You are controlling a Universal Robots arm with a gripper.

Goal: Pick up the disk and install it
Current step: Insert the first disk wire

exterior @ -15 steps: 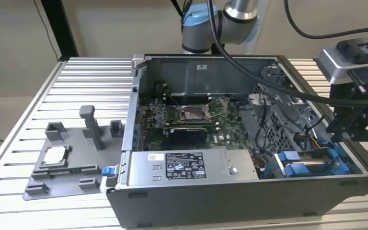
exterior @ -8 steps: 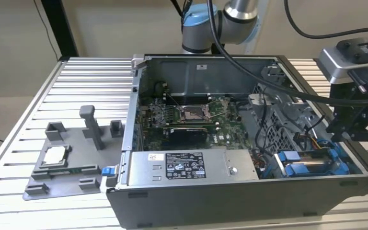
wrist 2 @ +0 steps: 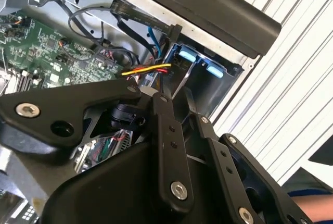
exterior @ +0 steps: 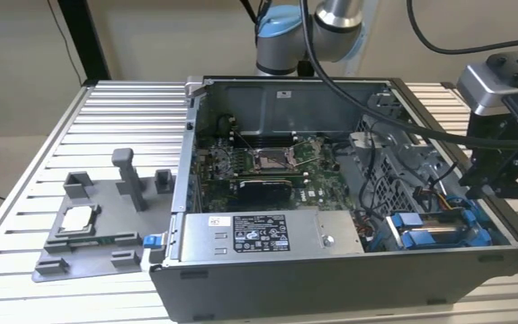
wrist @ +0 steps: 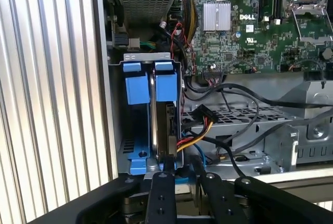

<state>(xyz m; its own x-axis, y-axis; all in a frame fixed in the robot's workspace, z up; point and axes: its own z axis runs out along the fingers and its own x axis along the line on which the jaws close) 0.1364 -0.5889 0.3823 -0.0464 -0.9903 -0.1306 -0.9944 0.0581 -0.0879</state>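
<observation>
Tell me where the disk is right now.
The disk stands on edge in the drive bay, at the computer case's near corner on the exterior view's right, close to the gripper.

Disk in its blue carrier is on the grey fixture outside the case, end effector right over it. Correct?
Not right. The disk in its blue carrier stands in the drive bay inside the computer case, not on the grey fixture; the first wrist view shows it. The end effector is right over it.
</observation>
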